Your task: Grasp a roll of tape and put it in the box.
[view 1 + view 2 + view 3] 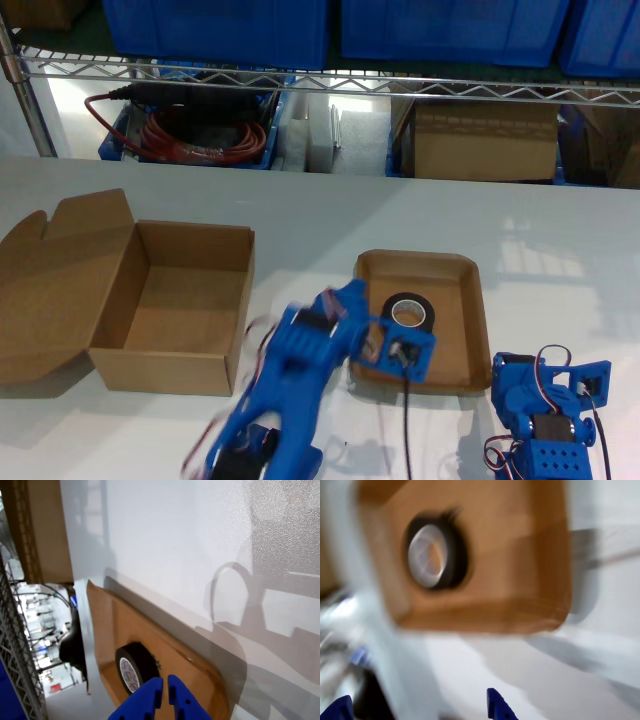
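Just ahead of my first gripper [165,692], whose jaws are closed on nothing, the roll of tape [409,313] lies flat in the shallow tray [470,300]. My second gripper [417,707] hangs over the tray's edge, jaws spread. Well apart on the white surface [330,215], the box [180,300] stands with its flap back.

Bright overhead light; second wrist view smeared, perhaps by motion.

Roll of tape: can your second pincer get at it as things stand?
Probably yes. The roll of tape lies flat and alone in the shallow tray, nothing covering it, and my second pincer is open just short of it.
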Robot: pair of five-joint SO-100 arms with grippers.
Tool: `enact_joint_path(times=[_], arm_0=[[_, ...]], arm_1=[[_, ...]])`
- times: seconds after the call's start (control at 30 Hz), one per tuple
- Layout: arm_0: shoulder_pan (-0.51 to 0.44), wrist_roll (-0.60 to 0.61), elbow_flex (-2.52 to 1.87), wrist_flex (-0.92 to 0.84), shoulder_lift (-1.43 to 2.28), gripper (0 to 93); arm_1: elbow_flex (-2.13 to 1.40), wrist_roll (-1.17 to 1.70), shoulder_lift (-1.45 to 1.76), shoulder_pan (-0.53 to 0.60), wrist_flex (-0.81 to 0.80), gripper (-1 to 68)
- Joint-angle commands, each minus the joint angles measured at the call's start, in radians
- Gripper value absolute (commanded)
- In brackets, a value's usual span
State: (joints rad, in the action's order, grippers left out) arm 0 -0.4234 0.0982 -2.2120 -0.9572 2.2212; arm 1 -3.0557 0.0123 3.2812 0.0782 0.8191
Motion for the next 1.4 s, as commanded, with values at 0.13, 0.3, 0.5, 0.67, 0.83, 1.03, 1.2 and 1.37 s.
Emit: enact_joint_path(times=[0.13,0.3,0.5,0.67,0.83,1.03,1.2,1.37], arm_0=[[-0.117,0.066,0.681,-0.196,-0.703,34.7],[-0.13,0.049,0.799,-0.262,-0.868,33.5],[-0.132,0.041,0.839,-0.264,-0.95,31.0],[-0.135,0.034,0.927,-0.264,-1.039,28.9],[-0.133,0.02,0.959,-0.265,-1.085,26.1],[-0.144,0.034,1.029,-0.259,-1.124,-0.2],[-0.124,0.061,1.034,-0.255,-1.046,-0.2],[0.026,0.098,1.028,-0.265,-0.753,-0.2]], arm_1=[[-0.014,-0.003,0.006,0.003,-0.005,0.3],[-0.014,-0.003,0.006,0.003,-0.005,0.3],[-0.014,-0.003,0.006,0.003,-0.005,0.3],[-0.014,-0.003,0.006,0.003,-0.005,0.3],[-0.014,-0.003,0.006,0.003,-0.005,0.3],[-0.014,-0.003,0.006,0.003,-0.005,0.3],[-0.014,-0.003,0.006,0.003,-0.005,0.3],[-0.014,-0.003,0.006,0.003,-0.005,0.3]])
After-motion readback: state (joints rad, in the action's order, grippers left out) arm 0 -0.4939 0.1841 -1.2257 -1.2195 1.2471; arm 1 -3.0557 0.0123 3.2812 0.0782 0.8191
